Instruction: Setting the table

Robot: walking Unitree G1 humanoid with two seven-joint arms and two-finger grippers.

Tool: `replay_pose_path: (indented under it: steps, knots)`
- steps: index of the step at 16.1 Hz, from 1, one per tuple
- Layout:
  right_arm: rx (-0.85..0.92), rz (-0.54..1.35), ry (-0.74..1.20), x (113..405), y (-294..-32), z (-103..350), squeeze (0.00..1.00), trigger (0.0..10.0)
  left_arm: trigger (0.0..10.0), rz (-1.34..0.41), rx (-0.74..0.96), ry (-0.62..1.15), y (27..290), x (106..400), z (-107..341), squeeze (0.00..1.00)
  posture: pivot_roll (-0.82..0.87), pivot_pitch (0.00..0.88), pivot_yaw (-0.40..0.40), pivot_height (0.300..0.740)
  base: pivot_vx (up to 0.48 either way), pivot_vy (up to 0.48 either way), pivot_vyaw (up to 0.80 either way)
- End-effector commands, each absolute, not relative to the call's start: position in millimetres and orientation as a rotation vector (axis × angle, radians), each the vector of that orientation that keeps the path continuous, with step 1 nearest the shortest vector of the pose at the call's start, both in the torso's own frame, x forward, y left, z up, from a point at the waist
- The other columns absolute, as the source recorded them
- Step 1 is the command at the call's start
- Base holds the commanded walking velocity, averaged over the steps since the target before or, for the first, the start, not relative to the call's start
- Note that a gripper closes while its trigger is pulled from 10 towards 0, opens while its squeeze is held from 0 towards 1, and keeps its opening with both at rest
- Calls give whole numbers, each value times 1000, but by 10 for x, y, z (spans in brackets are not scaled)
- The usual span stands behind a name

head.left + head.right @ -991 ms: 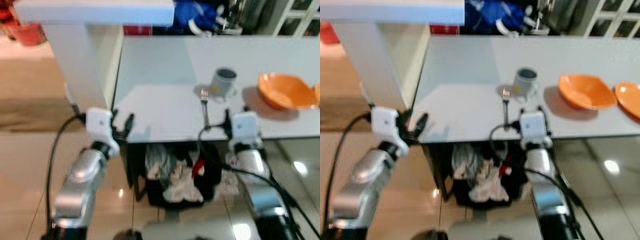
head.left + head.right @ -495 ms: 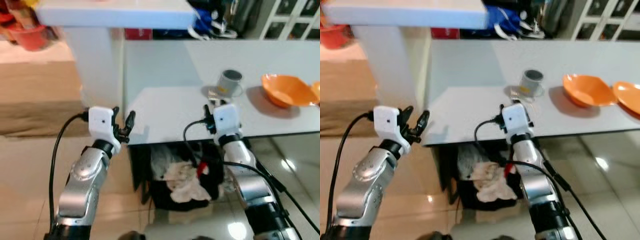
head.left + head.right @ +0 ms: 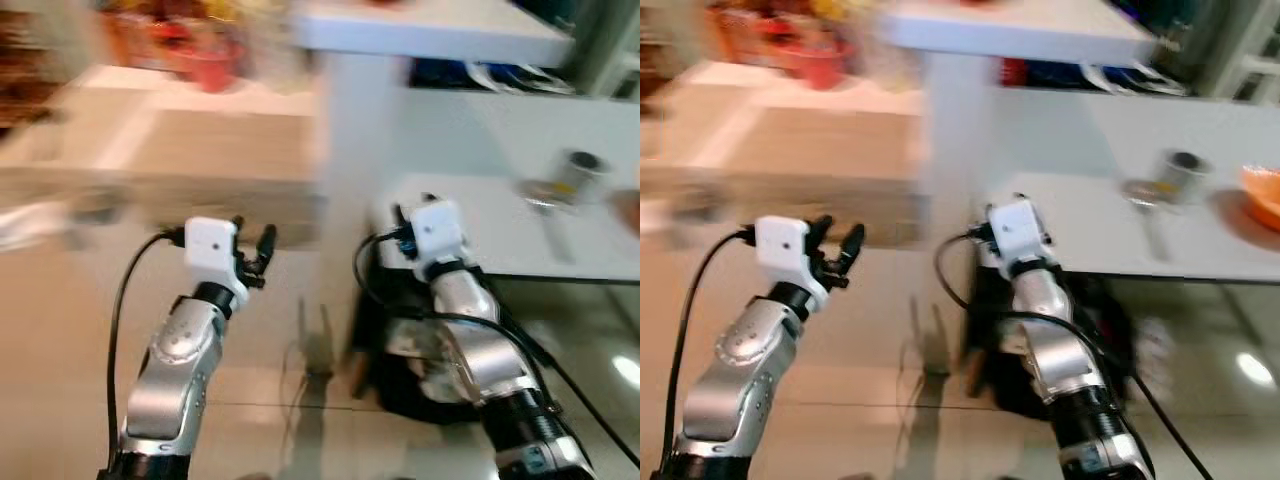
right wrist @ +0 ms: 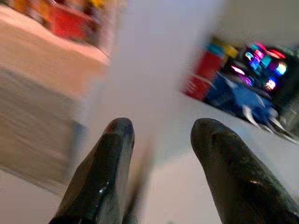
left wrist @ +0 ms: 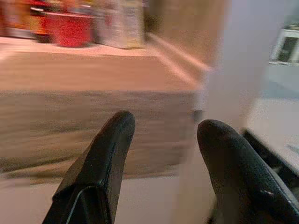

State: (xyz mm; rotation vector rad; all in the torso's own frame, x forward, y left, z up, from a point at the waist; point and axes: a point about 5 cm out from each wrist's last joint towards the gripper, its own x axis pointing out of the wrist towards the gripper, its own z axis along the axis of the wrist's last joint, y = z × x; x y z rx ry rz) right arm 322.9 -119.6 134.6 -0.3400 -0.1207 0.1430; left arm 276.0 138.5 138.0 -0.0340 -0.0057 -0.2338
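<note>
The whole scene is blurred by motion. On the white table (image 3: 490,235) stand a grey mug (image 3: 579,172) and a fork (image 3: 1155,236) lying in front of it. An orange bowl (image 3: 1266,190) peeks in at the far right edge. My left gripper (image 3: 252,242) is open and empty, held over the floor to the left of the table. In the left wrist view its fingers (image 5: 110,149) face a counter draped with brown cloth. By the table's left corner, my right gripper (image 4: 161,128) is open with nothing between its fingers.
A white column (image 3: 355,130) rises at the table's left end. A cloth-covered counter (image 3: 200,160) with a red container (image 3: 210,60) lies to the left. A dark basket (image 3: 420,370) of cloths sits under the table. Shiny tiled floor (image 3: 300,400) lies ahead.
The camera has swung left, so the table, mug and bowl have slid to the right of the picture. My right gripper has come away from the fork toward the table's left corner.
</note>
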Motion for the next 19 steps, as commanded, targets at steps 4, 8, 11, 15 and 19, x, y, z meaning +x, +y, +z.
replay_pose_path:
  steps: [4,8,11,15,19]
  knots:
    - [-346,142,-86,3232,-1296,1282,0,10000,10000,-257,-31,-20,1289,2764,1411,0,21,0,-13,740,0,480,0]
    - [-353,150,-84,3242,-1268,1271,0,10000,10000,-246,81,-30,1302,2791,1426,0,29,0,-15,740,0,360,0]
    - [-349,156,-81,3236,-1249,1257,0,10000,10000,-270,77,-56,1284,2803,1490,1000,30,0,-11,740,0,0,0]
    - [-351,150,-78,3240,-1252,1251,0,10000,10000,-283,99,-35,1262,2809,1454,1000,28,0,-10,740,0,0,0]
    - [-354,125,-112,3257,-1263,1303,0,10000,10000,-286,80,-36,1253,2827,1473,0,29,0,-9,740,0,0,0]
